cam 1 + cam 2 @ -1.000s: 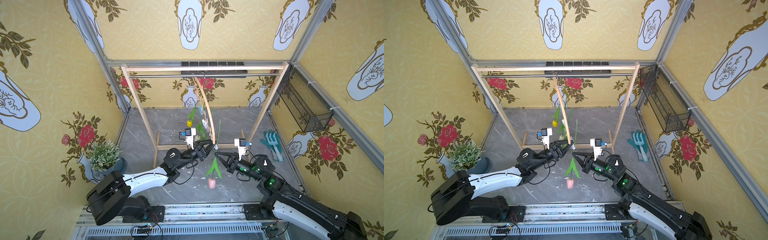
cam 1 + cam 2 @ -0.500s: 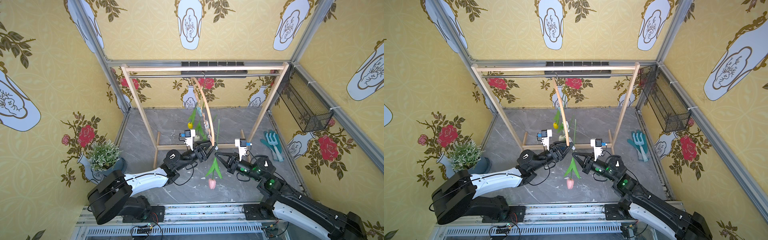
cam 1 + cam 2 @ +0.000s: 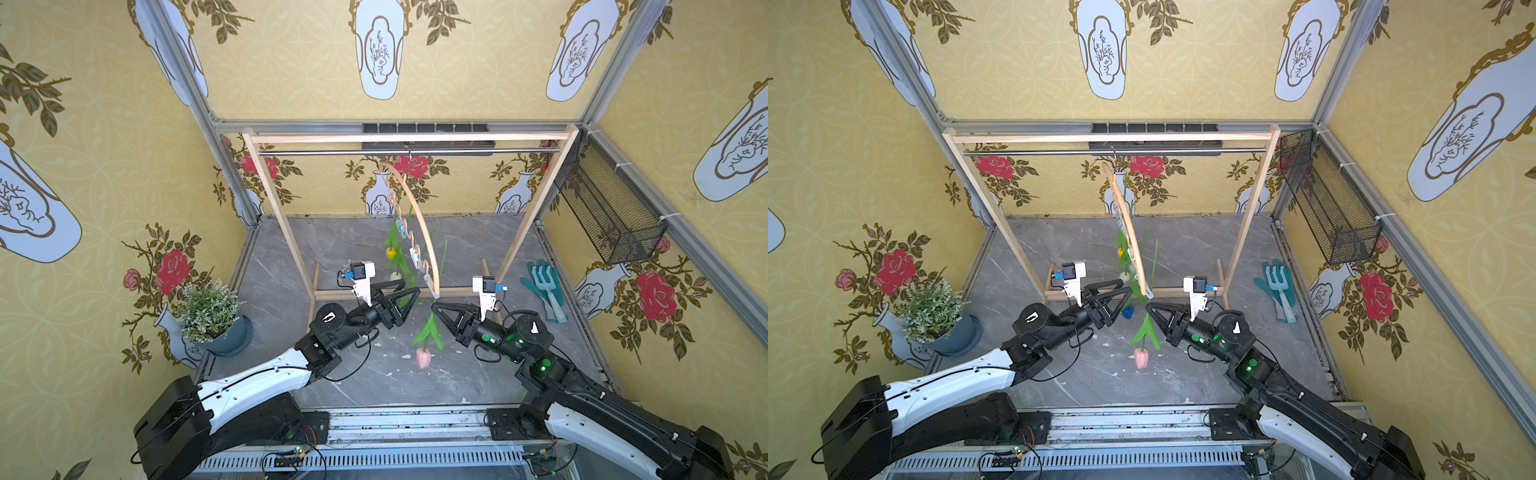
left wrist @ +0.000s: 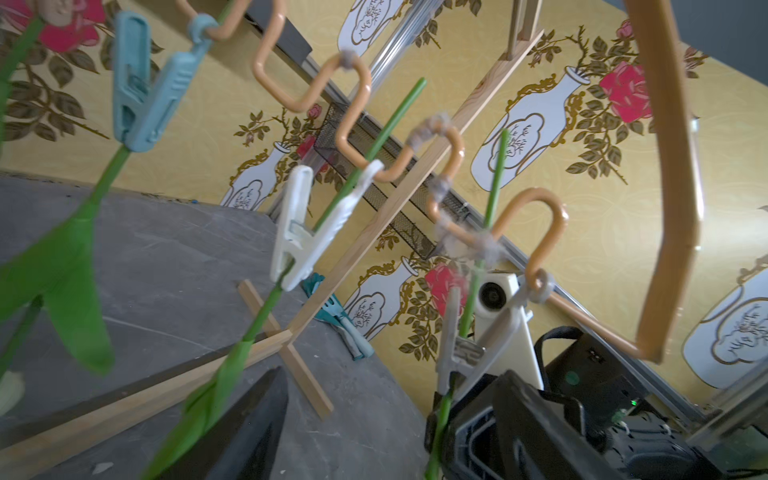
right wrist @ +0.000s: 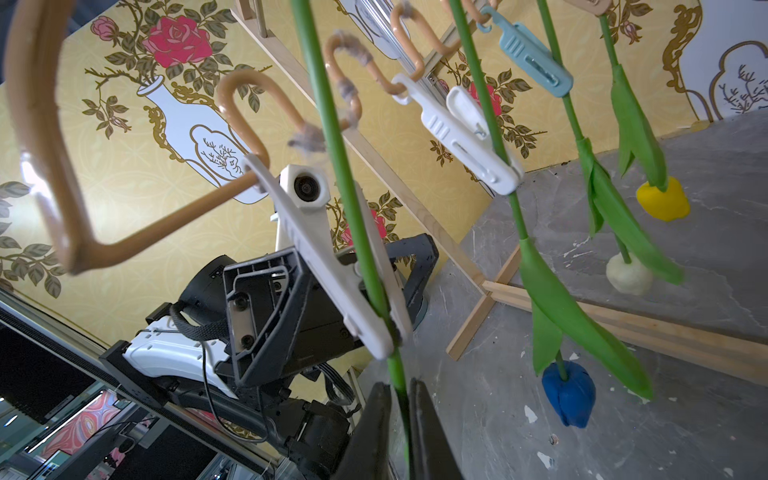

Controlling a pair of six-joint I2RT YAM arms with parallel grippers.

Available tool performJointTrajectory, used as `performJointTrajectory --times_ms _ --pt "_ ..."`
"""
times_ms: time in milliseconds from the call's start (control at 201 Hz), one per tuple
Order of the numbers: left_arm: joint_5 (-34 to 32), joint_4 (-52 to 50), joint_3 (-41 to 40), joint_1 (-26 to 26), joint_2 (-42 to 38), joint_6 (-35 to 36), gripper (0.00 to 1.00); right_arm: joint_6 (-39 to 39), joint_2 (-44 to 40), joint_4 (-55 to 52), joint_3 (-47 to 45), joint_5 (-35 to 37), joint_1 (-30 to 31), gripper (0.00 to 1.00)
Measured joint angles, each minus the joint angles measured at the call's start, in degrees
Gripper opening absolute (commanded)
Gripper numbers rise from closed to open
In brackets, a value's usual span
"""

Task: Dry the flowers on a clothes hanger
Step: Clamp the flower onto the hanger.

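The clothes hanger hangs edge-on from the rack's rail, also in a top view. Its pins hold the flowers heads down: yellow, white, blue and, nearest me, pink. The end clothespin is clamped on the pink tulip's stem. Just below it my right gripper has its jaws a sliver apart with that stem between them, seen in both top views. My left gripper stands open beside the pin, holding nothing.
The wooden rack straddles the grey floor. A potted plant stands at the left wall. Garden gloves with a small rake lie at the right. A black wire basket hangs on the right wall.
My left gripper has opened wide and let go of the end clothespin, which now clamps the pink tulip's stem. My right jaws have eased slightly around the stem.
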Motion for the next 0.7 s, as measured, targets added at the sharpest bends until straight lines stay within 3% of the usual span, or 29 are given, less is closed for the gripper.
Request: performJointTrajectory --times_ms 289,553,568,592,602,697 --pt "-9.27 -20.00 2.14 0.13 -8.26 5.49 0.83 -0.87 -1.22 -7.21 0.85 2.99 -0.11 0.37" --pt "-18.27 -34.97 8.20 0.15 -9.77 8.83 0.87 -2.60 -2.25 -25.59 7.85 11.98 -0.09 0.44" --pt "-19.04 -36.09 8.70 0.17 -9.73 8.98 0.88 -2.78 -1.90 -27.54 8.72 13.07 -0.09 0.52" --pt "-20.28 -37.79 9.55 0.26 -9.64 9.18 0.89 -2.86 -1.40 -29.83 9.90 14.69 -0.09 0.90" --pt "-20.70 -38.36 9.79 0.26 -9.62 9.27 0.89 -2.95 -1.18 -30.82 10.34 15.28 -0.09 0.99" --pt "-26.10 -44.68 12.59 0.61 -9.51 10.12 0.95 -3.13 0.59 -40.06 13.86 22.12 -0.09 0.98"
